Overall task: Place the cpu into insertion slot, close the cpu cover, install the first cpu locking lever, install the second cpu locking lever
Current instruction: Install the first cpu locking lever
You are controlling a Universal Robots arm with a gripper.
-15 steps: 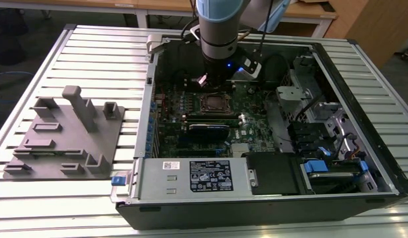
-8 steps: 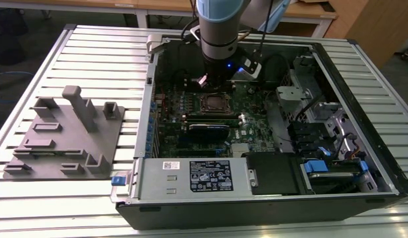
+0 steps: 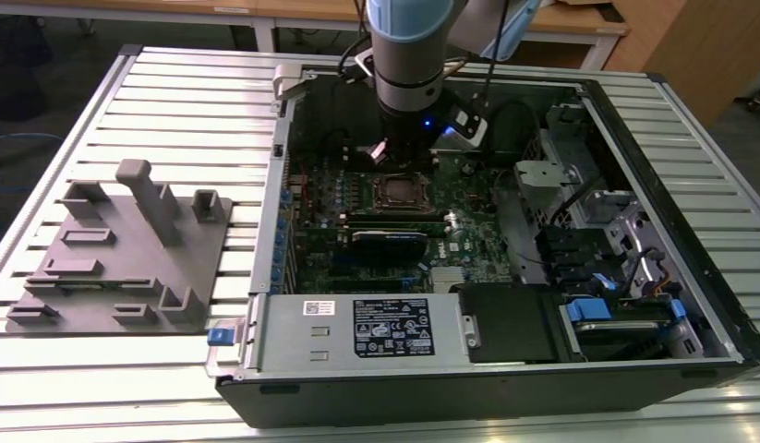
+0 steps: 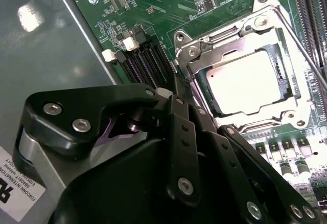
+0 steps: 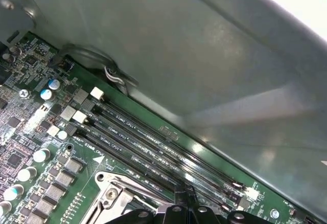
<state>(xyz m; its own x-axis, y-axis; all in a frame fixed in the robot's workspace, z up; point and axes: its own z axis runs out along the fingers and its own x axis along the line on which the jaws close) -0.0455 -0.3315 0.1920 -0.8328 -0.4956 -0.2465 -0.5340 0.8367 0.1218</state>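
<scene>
The chip (image 4: 245, 83) is already seated. In the second wrist view its pale metal face shows through the cut-out of the cover (image 4: 230, 37), which lies flat over it. That leaves the levers, so I judge the first lever to be the step in hand.

In the exterior view my gripper (image 3: 398, 171) hangs a little above the middle of the frame, inside the open computer case (image 3: 626, 138). It is just over the upper edge of the socket (image 3: 401, 191).

In both wrist views my fingers look drawn together to a narrow tip at the socket's edge, between the socket and the long black memory slots (image 5: 153, 147). Nothing is pinched between them, but I cannot tell whether the tip touches the metal.

A thin lever rod (image 4: 301, 48) runs along the far side of the socket from my fingers. I cannot tell whether it is hooked down.

As I judge it, this work calls for a steady push on a springy wire, then a sideways tuck under its catch. There is little room by the memory slots, and a slip would land on the green board (image 4: 168, 4).
</scene>
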